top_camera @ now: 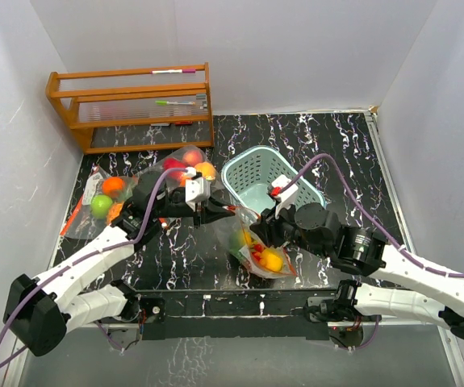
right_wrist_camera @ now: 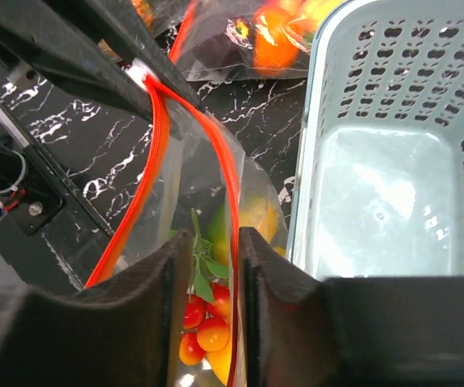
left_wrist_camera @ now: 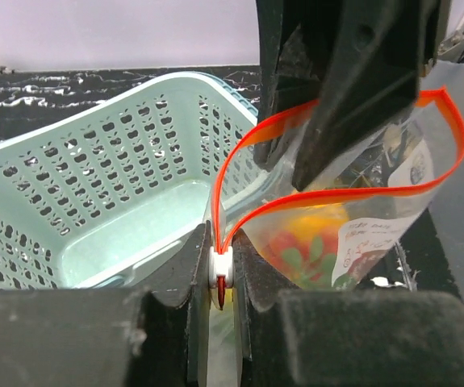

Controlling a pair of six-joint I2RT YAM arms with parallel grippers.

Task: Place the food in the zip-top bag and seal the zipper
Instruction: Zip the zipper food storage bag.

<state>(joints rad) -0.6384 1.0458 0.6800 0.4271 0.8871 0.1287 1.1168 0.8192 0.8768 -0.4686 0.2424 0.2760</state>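
The left end effector [top_camera: 227,212] is pinched shut on the slider [left_wrist_camera: 221,271] of the bag [top_camera: 257,256]. The right end effector [right_wrist_camera: 215,262] is opening around its zipper lip. A basket [top_camera: 233,179] stands close at the bag's 12 o'clock.

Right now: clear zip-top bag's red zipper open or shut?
Open: clear zip-top bag's red zipper tracks bow apart; left pincer holds its white slider.

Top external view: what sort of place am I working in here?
Probably a lab robot test cell, not a kitchen: plain white walls box in a black marbled table, and the props look staged: a wooden rack, a teal basket, a zip-top bag of toy fruit.
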